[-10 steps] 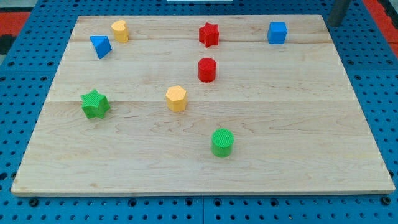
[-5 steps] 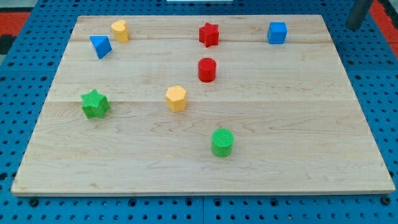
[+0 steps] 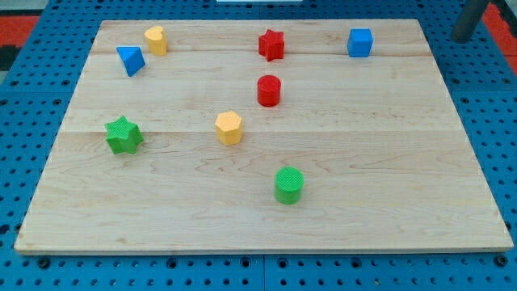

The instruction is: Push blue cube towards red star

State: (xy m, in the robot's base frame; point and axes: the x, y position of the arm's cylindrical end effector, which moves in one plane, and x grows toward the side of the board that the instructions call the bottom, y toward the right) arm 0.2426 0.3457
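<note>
Camera view: my tip (image 3: 463,38) sits off-board, right of blue cube (image 3: 360,42).

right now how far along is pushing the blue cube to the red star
Done: nothing; the blue cube sits well to the view's right of the red star. In hand: my tip is off the board, right of the cube, not touching. Left: the whole push leftward.

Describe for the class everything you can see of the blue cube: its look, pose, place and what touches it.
The blue cube is a small, plain, solid-blue block with flat faces, looking like plastic. It sits upright near the top right of the wooden board, a little turned. Nothing touches it except the board. The red star lies to its left in the view, well apart. My tip is off the board, to the cube's right.
</note>
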